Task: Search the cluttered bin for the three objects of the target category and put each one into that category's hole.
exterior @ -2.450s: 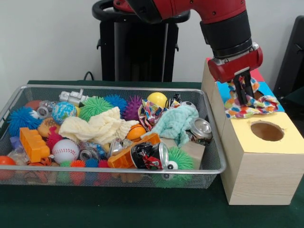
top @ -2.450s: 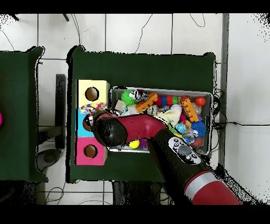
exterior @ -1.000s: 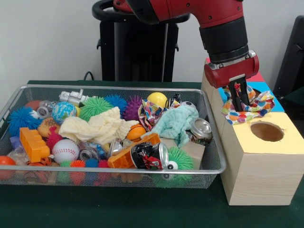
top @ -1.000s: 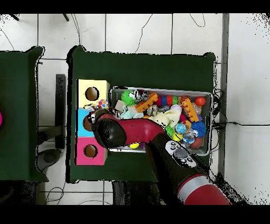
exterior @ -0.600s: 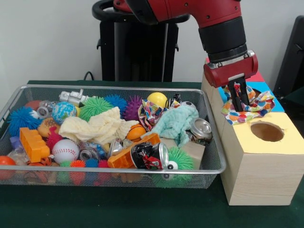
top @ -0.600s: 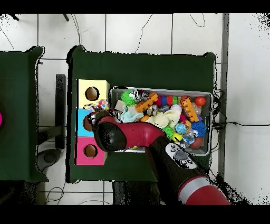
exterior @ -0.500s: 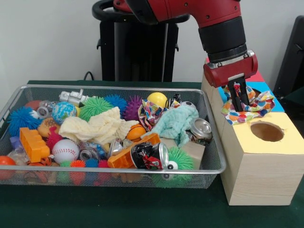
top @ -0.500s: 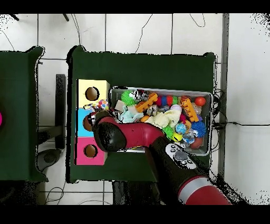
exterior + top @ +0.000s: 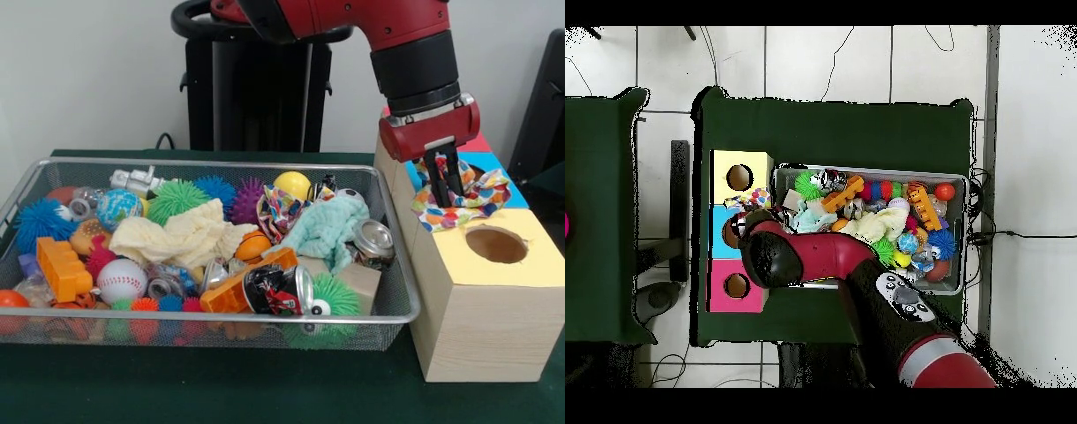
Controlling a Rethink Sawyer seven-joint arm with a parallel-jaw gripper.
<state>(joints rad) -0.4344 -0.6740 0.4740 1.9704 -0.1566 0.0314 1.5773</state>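
My gripper [image 9: 444, 196] stands over the boxes, just behind the yellow-topped box's round hole [image 9: 496, 244]. It is shut on a confetti-patterned cloth [image 9: 477, 200], which sags onto the box tops at the seam between blue and yellow. The overhead view shows this cloth [image 9: 751, 201] beside the arm, below the yellow hole [image 9: 739, 177]. A second confetti cloth [image 9: 276, 210] lies in the wire mesh bin [image 9: 212, 163], between the purple spiky ball and the mint-green cloth [image 9: 328, 228]. A third one is not in sight.
The bin also holds a cream cloth [image 9: 181, 237], spiky balls, a baseball [image 9: 121, 278], crushed cans [image 9: 278, 288] and an orange brick [image 9: 63, 268]. Blue-topped [image 9: 725, 230] and red-topped [image 9: 735, 286] boxes stand in line behind the yellow one.
My gripper has stayed where it was. The confetti cloth has hardly moved. The bin's contents are unchanged.
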